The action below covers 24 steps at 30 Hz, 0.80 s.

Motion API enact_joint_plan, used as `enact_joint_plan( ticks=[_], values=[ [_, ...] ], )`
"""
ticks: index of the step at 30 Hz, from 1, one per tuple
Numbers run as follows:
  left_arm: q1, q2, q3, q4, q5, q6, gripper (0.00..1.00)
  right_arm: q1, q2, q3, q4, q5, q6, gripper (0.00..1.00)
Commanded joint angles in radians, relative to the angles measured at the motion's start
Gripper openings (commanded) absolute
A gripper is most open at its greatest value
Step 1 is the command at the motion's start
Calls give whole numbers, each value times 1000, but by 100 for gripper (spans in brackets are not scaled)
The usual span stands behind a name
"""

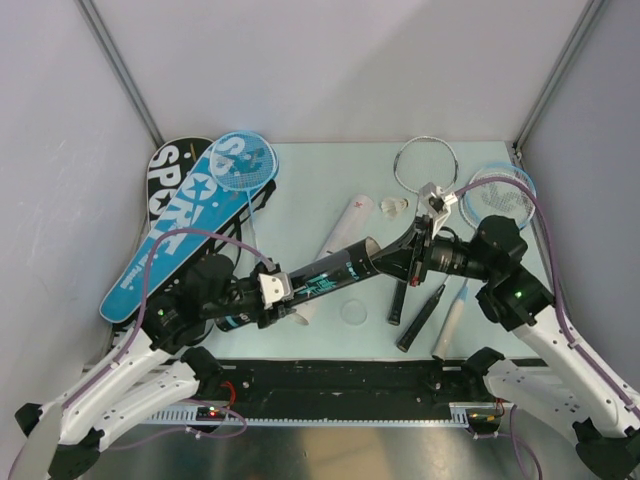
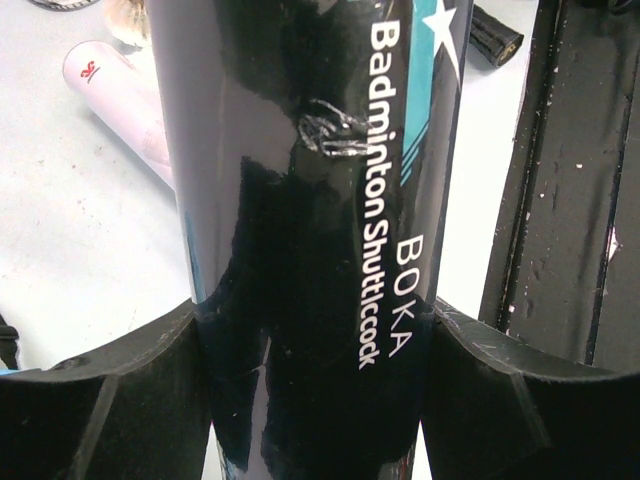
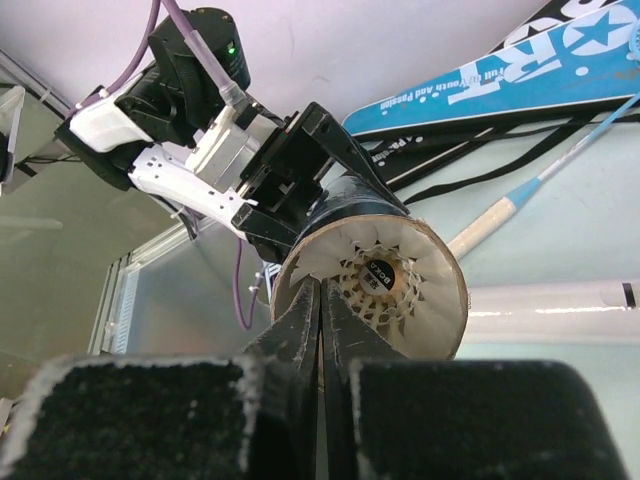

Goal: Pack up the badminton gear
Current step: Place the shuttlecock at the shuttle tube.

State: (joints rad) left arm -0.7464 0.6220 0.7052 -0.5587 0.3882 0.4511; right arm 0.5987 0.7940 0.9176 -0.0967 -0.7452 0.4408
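My left gripper [image 1: 275, 292] is shut on the black teal-printed tube [image 1: 320, 280], holding it off the table with its mouth pointing right. In the left wrist view both fingers [image 2: 100, 420] press the tube [image 2: 300, 200] at its sides. My right gripper [image 1: 385, 262] is shut, and its tips [image 3: 322, 290] rest at the tube's mouth [image 3: 445, 270]. They touch the feather skirt of a white shuttlecock [image 3: 380, 275] that sits inside. Another shuttlecock [image 1: 395, 207] lies by the white tube [image 1: 340, 235].
A blue racket [image 1: 243, 160] lies on the blue cover [image 1: 175, 235] over the black cover [image 1: 170, 165] at the left. A silver racket [image 1: 425, 163] and a blue-rimmed one [image 1: 503, 192] lie at the right, handles [image 1: 420, 315] toward me. A clear lid [image 1: 353, 313] lies near the front rail [image 2: 570, 200].
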Motion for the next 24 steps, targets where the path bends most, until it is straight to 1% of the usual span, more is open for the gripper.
enact_joint_plan(
  ticks=[1, 3, 9, 17, 18, 22, 24],
  values=[
    [-4, -6, 54, 74, -8, 5, 36, 41, -3, -17, 54, 55, 26, 0],
    [-5, -11, 52, 75, -11, 7, 36, 45, -12, -26, 75, 74, 48, 0],
    [-5, -19, 53, 87, -5, 8, 36, 53, -6, -100, 272, 77, 178, 0],
    [-4, -32, 49, 98, -11, 10, 36, 65, 3, -150, 306, 124, 215, 1],
    [-5, -32, 48, 97, -15, 10, 36, 65, 2, -152, 303, 131, 219, 4],
    [-4, -34, 40, 102, -55, -5, 36, 55, -25, -151, 288, 167, 228, 26],
    [-5, -33, 33, 105, -81, -15, 36, 35, -46, -145, 260, 187, 217, 35]
  ],
)
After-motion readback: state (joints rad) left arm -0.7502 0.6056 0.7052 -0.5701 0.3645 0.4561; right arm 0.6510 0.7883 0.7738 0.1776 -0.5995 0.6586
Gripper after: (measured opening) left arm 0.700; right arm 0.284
